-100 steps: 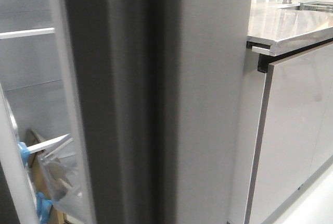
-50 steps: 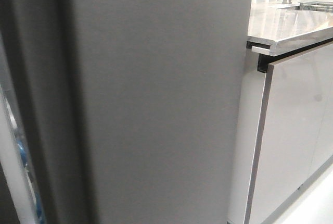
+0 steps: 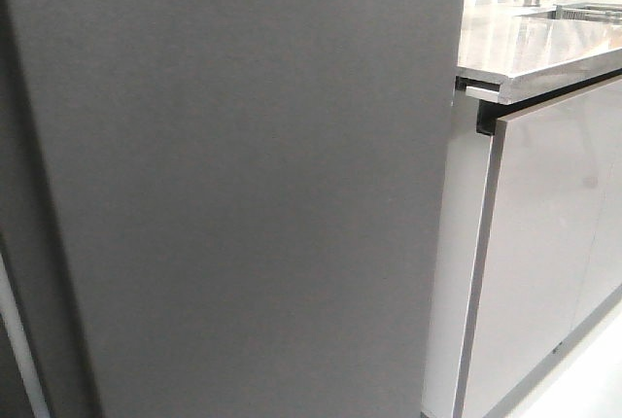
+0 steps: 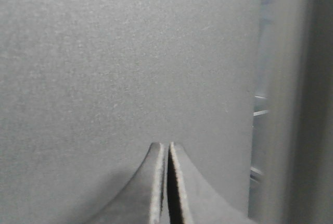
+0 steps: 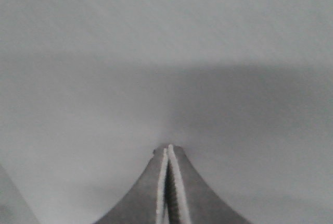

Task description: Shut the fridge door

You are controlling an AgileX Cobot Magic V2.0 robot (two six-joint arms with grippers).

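Notably, no brand, label or writing is legible anywhere. The fridge door (image 3: 243, 185) fills most of the front view, its top and bottom cut off; a glossy cabinet front (image 3: 544, 253) stands beside it under a countertop (image 3: 535, 49). Left gripper (image 4: 167, 148) and right gripper (image 5: 168, 150) are both closed, empty, tips at the door's matte face; contact is unclear.

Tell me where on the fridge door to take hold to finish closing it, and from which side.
Nothing to grasp: the fridge door shows a flat matte face, no handle. Press it from the front with shut fingertips, as the left gripper and right gripper are placed, probably near the free edge.
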